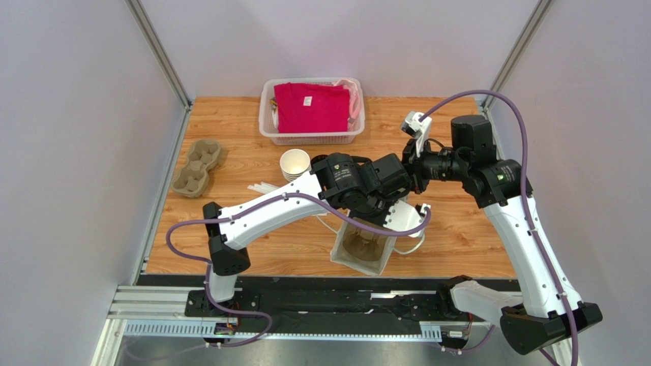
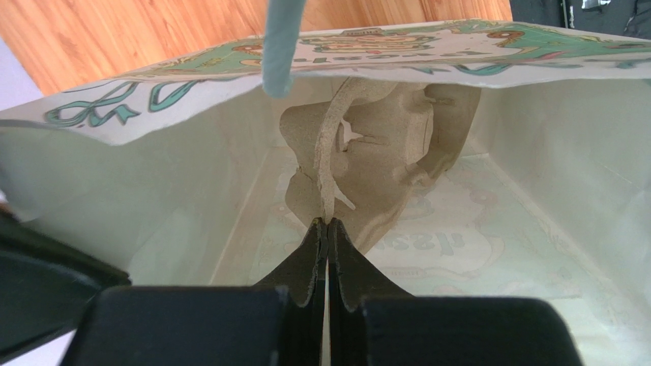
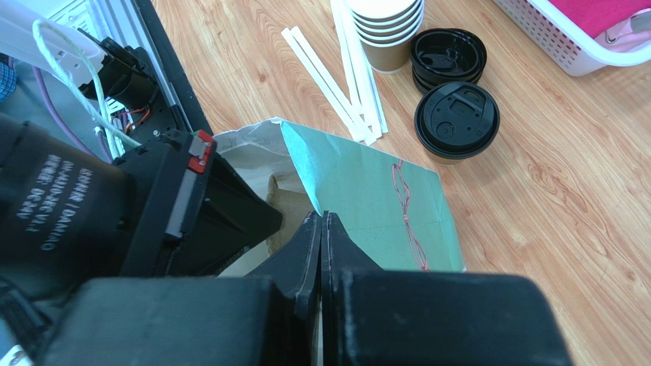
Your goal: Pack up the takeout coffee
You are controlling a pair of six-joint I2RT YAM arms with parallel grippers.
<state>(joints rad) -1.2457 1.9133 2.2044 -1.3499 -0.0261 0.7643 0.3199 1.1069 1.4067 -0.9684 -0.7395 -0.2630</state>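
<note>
Two robot arms (image 1: 267, 210), one paper bag (image 3: 367, 198), one white basket (image 1: 312, 138), two pulp cup carriers (image 1: 196, 166), one stack of paper cups (image 3: 386, 23), one lidded cup (image 3: 457, 120), one lid pile (image 3: 448, 55).

White arms (image 1: 523, 252), purple cables (image 1: 523, 145), black joints (image 1: 227, 255), black tools (image 2: 327, 223).

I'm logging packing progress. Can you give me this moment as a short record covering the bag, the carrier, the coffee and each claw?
bag: paper bag, mouth open
carrier: cup carrier, inside the bag
coffee: lidded cup, on the table, outside the bag, beside the spare lids
left claw: shut on the carrier's thin edge
right claw: shut on the bag's rim
packed: not yet
</note>
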